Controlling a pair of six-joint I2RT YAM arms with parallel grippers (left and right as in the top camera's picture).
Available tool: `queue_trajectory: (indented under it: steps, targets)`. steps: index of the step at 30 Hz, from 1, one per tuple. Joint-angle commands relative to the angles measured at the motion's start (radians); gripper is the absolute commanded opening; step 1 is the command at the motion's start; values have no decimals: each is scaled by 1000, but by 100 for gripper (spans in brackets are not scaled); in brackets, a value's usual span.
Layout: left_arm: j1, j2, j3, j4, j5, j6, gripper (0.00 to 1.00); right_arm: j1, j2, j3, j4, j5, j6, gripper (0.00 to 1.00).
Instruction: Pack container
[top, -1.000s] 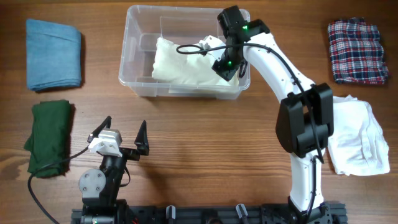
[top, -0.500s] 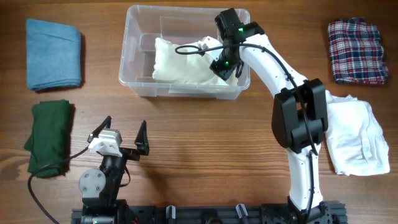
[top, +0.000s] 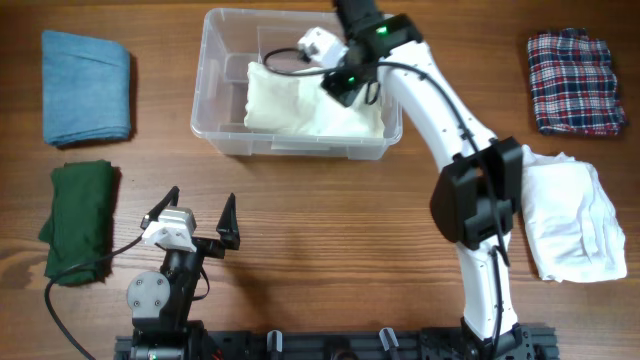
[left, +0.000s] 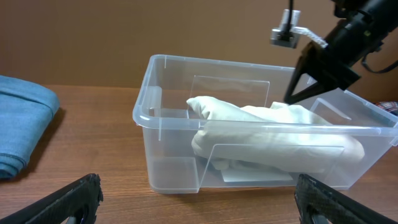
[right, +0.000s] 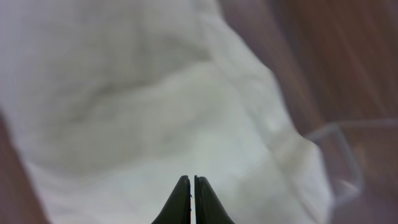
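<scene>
The clear container (top: 207, 85) stands at the back middle of the table with a folded cream cloth (top: 300, 108) lying inside it. My right gripper (top: 337, 90) is shut with nothing between its fingers. It hangs over the cloth's right half, inside the container's outline. In the right wrist view the shut gripper (right: 192, 182) points down at the cream cloth (right: 143, 106). From the left wrist, the right gripper's tip (left: 291, 98) sits just above the cloth (left: 273, 140) in the container (left: 168, 165). My left gripper (top: 202, 197) is open and empty near the front left, its fingers (left: 68, 200) spread wide.
A folded blue cloth (top: 87, 87) lies at the back left and a dark green cloth (top: 80, 220) in front of it. On the right are a plaid cloth (top: 572, 82) and a white cloth (top: 575, 215). The right arm reaches across the container's right end.
My right gripper, still shut, has swung left and back from the container's right end to over the cloth. The left arm and the cloths have not moved.
</scene>
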Motion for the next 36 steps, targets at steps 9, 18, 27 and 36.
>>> queue_trajectory:
  steps: [9, 18, 27, 36]
  targets:
    - [-6, -7, -6, -3, -10, -6, 100, 176, -18, 20, 98, -58, 8, 4]
    - [-6, -7, -6, -3, -9, -6, 100, 223, 10, 20, 213, -179, 7, 4]
    - [-6, -7, -6, -3, -10, -6, 100, 275, 60, 19, 339, -221, 37, 4]
    - [-6, -7, -6, -3, -9, -6, 100, 276, 116, 19, 358, -208, 40, 4]
